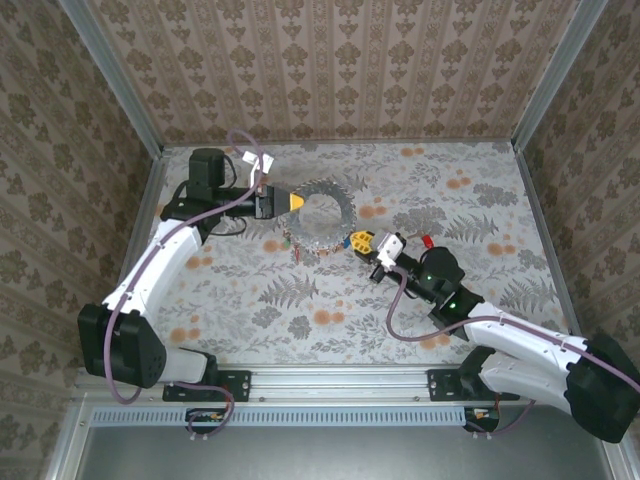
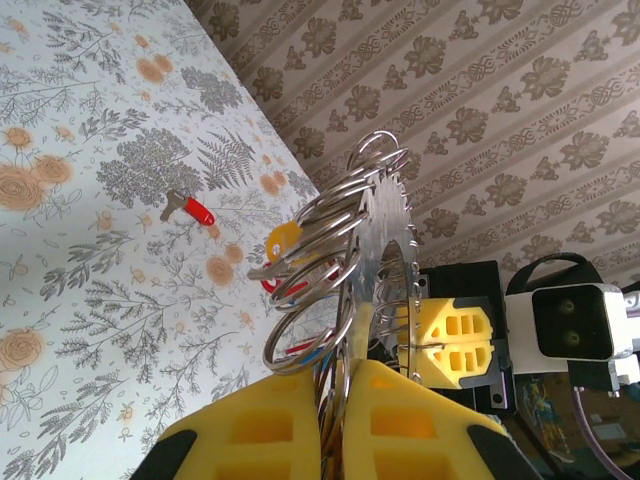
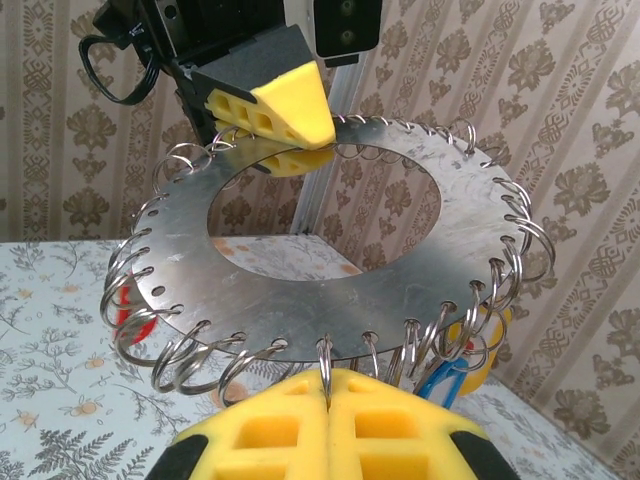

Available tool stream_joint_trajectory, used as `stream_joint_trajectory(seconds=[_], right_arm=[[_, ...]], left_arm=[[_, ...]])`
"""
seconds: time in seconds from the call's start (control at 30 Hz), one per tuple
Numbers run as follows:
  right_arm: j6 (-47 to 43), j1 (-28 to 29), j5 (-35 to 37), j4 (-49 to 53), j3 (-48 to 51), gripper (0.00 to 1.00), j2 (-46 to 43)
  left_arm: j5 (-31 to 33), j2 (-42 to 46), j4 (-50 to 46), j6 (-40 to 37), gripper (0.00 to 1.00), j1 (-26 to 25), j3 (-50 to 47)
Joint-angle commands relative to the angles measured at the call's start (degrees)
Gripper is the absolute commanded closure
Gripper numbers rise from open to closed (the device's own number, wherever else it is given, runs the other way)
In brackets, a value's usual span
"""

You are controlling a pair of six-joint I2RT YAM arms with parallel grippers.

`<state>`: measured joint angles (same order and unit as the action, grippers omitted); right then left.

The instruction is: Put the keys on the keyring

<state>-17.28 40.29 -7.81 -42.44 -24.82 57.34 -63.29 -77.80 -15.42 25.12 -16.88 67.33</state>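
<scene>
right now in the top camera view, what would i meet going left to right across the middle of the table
yellow-fingered left hand → keyring, a flat silver metal disc rimmed with wire loops → yellow-fingered right hand → small red-tagged metal key

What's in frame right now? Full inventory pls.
keyring: one, silver plate rimmed with wire rings, held above the table between both grippers
tags: count unclear, yellow, blue and red, hanging from the keyring's rim
red-tagged key: one, lying loose on the table, apart from the keyring
table: one, grey-and-orange floral cover
walls: brown patterned, around the table
left gripper: yellow fingers, shut on the keyring's rim
right gripper: yellow fingers, shut on the opposite rim
</scene>
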Motion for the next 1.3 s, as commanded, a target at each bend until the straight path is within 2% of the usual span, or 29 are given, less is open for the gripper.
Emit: stream_joint_trajectory(seconds=[0.0, 0.1, 0.17, 0.43, 0.67, 0.93, 1.27], right_arm=[[2.9, -1.6, -3.5, -7.1, 0.2, 1.00, -0.8], [3.7, -2.9, -5.9, -5.6, -0.9, 1.00, 0.0], [4.5, -3.7, -7.5, -4.1, -1.9, 1.00, 0.6], [5.0, -5.8, -8.7, 7.6, -6.4, 1.00, 0.8], [5.2, -8.0, -10.5, 14.3, -8.1, 1.00, 1.4], [4.5, -10.3, -13.6, 23.4, -11.7, 1.00, 3.7], [6.9, -12.5, -17.1, 24.5, -13.1, 1.00, 8.1]], left_arm=[[3.0, 1.2, 4.6, 1.5, 0.98, 1.2, -1.4], [3.1, 0.9, 5.0, 1.8, 0.92, 0.3, -2.5], [3.4, 0.4, 5.0, 1.9, 0.82, -0.5, -3.2], [6.8, -1.8, 7.2, 3.2, 0.67, -3.2, -6.6], [9.2, -3.3, 15.1, 7.6, 0.63, -4.4, -12.1], [12.5, -5.5, 16.0, 6.2, 0.58, -5.7, -15.3], [17.5, -8.0, 28.8, 11.1, 0.49, -7.5, -24.7]])
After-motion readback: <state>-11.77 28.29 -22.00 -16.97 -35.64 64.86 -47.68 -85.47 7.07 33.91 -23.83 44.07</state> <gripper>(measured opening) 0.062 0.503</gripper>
